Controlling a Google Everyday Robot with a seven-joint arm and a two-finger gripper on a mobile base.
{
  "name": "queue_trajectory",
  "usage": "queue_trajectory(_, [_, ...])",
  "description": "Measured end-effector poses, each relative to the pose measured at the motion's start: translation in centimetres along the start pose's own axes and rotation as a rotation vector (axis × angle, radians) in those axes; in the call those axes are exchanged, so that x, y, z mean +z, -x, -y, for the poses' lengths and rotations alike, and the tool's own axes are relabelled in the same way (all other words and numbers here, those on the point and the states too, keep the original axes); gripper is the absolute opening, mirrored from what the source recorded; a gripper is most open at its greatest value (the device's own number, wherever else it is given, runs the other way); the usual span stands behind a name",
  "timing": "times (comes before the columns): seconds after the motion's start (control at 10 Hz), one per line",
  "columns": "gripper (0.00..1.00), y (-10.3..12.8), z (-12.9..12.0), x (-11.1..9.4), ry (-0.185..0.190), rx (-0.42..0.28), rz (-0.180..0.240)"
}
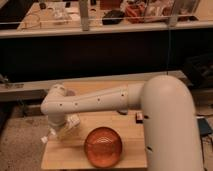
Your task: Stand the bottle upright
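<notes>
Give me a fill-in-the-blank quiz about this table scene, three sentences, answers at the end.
1. The round plate on the table is ____ in colour.
2. In the picture, the gripper sits low over the table on the plate's ____ side.
3. The arm reaching across the table is ____ in colour.
Missing words: orange; left; white.
</notes>
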Motion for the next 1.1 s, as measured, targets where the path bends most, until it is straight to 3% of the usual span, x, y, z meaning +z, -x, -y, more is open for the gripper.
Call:
queue_trajectory(0.2, [0.00,0.0,-0.2,-3.1,-0.109,-0.016,0.149])
queue_trajectory(0.3, [0.00,0.3,-0.2,-3.9,-0.165,-0.035,0.262])
queue_trajectory(0.4, [0.00,-0.1,-0.4,-4.2,-0.210,-0.046,0.355])
queue_trajectory(0.7, [0.00,-0.9,-1.0,-2.3,-0.321,-0.094,0.713])
queue_trajectory(0.9, [0.00,-1.2,-0.8,-1.2,-0.350,-0.114,0.855])
queue_trajectory(1.0, [0.00,-1.5,-0.6,-0.8,-0.363,-0.121,0.910])
queue_trajectory(1.1, [0.00,-1.7,-0.5,-0.6,-0.364,-0.124,0.935])
